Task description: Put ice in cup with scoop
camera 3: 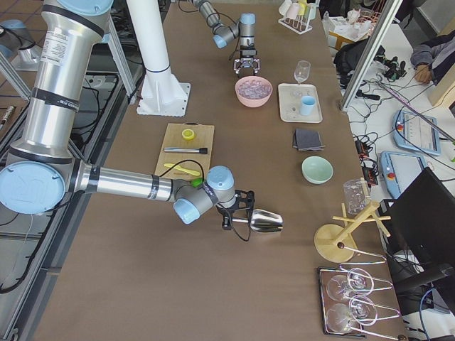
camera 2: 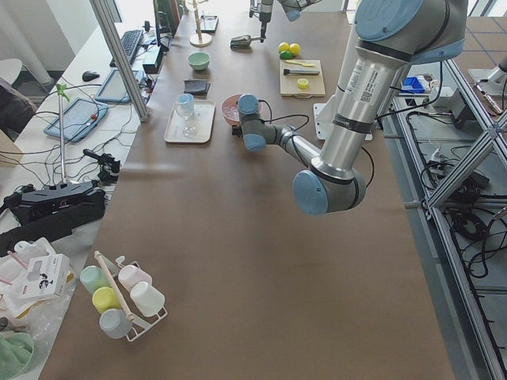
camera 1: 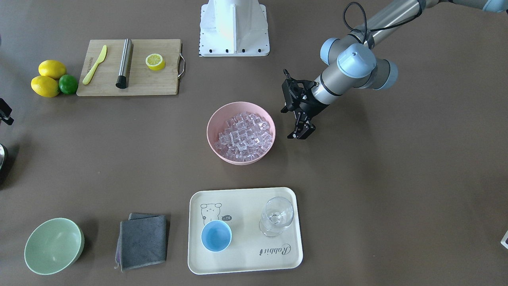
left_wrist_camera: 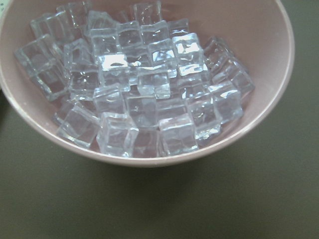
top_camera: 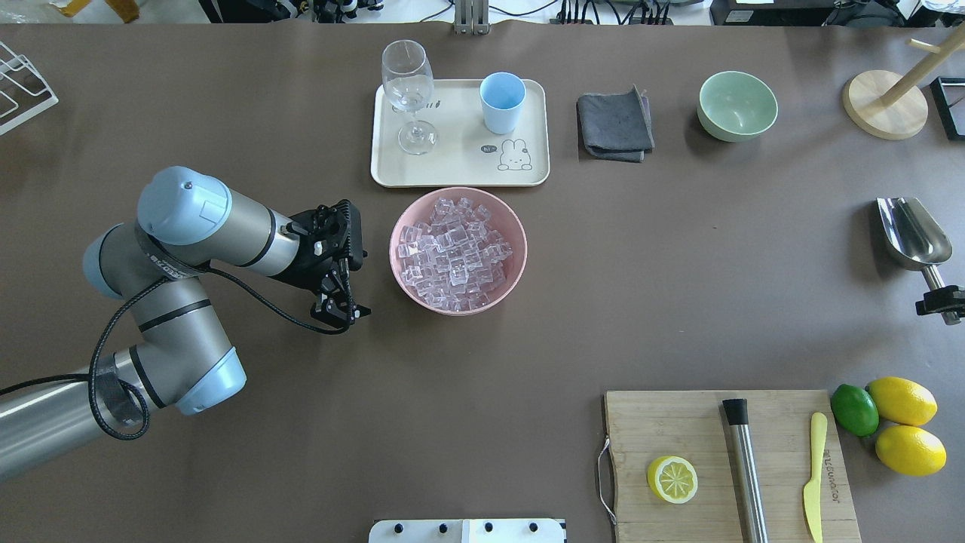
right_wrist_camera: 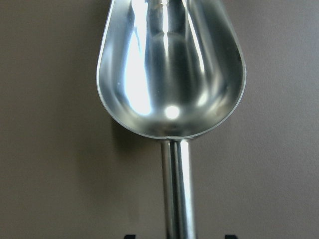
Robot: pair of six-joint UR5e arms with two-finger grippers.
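Note:
The ice (top_camera: pixel 455 253) is a heap of clear cubes in a pink bowl (top_camera: pixel 513 279) at mid-table; it fills the left wrist view (left_wrist_camera: pixel 144 89). The light-blue cup (top_camera: pixel 502 101) stands upright and empty on a cream tray (top_camera: pixel 460 172) just beyond the bowl. The steel scoop (top_camera: pixel 911 234) lies at the table's far right edge, its empty trough filling the right wrist view (right_wrist_camera: pixel 169 69). My right gripper (top_camera: pixel 941 303) is open, with its fingertips on either side of the scoop's handle (right_wrist_camera: pixel 175 199) and apart from it. My left gripper (top_camera: pixel 345 311) hangs open and empty beside the bowl.
A clear stemmed glass (top_camera: pixel 408 90) shares the tray. A grey cloth (top_camera: pixel 614 124) and a pale green bowl (top_camera: pixel 736 105) lie to its right. A cutting board (top_camera: pixel 727 464) holds a lemon half, a steel cylinder and a yellow knife; two lemons and a lime (top_camera: pixel 855 409) sit beside it.

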